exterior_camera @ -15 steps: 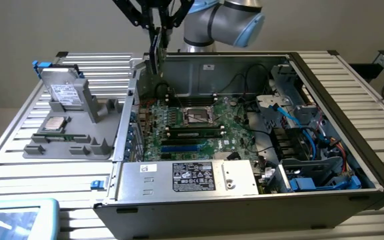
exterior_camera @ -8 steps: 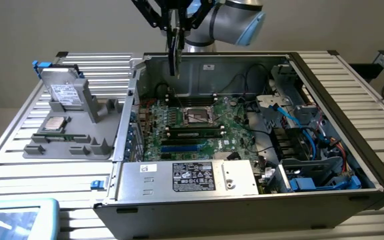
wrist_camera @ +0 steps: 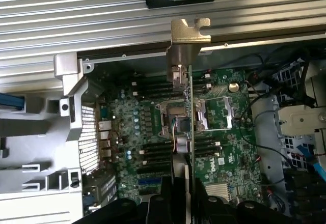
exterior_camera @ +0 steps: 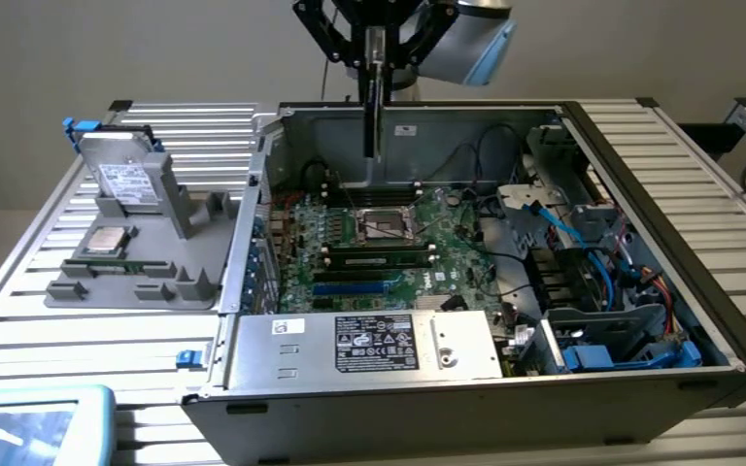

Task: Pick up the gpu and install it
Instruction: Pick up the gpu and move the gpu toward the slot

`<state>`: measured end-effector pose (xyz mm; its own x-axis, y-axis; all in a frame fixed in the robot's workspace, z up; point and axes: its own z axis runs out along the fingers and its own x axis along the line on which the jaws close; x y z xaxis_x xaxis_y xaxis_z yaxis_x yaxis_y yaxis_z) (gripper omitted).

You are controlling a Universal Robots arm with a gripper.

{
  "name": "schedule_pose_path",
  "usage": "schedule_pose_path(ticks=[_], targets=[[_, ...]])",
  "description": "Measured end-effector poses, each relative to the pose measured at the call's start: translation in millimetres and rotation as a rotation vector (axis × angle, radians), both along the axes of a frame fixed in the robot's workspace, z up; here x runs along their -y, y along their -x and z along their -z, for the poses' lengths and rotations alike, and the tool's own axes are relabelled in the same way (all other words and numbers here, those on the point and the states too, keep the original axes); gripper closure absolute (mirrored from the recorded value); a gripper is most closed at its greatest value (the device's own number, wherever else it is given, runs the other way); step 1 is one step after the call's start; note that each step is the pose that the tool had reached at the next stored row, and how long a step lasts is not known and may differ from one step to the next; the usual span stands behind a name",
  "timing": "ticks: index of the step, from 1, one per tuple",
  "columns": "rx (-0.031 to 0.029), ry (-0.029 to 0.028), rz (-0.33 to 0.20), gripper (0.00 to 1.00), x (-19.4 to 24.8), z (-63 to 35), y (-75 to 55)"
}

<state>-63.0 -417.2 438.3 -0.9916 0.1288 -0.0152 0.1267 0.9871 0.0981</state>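
Observation:
The gpu [exterior_camera: 373, 107] hangs upright and edge-on above the open computer case [exterior_camera: 684, 291], over the back part of the green motherboard [exterior_camera: 441, 260]. My gripper [exterior_camera: 373, 44] is shut on its upper edge. In the wrist view the gpu [wrist_camera: 187, 132] runs as a thin line between my gripper's [wrist_camera: 184, 196] black fingers [wrist_camera: 168, 198]. Its silver end bracket [wrist_camera: 184, 43] reaches toward the case's rear wall. Below it lie the processor socket [wrist_camera: 173, 118] and the memory slots. The card is clear of the board and touches nothing.
A grey fixture [exterior_camera: 152, 277] on the exterior view's left holds a silver drive [exterior_camera: 127, 180] and a square processor chip [exterior_camera: 110, 241]. The silver power supply [exterior_camera: 373, 345] fills the case's near side. Blue cables and drive bays [exterior_camera: 606, 291] crowd the exterior view's right.

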Motion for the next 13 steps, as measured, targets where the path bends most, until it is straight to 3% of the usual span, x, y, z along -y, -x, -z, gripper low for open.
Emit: schedule_pose_path(ticks=[6,13], targets=[[-0.0016,-0.0002,0.0,0.73,8.8,3.3,-23.1],[-0.0045,0.0,-0.029,0.73,10.2,6.1,-40.8]])
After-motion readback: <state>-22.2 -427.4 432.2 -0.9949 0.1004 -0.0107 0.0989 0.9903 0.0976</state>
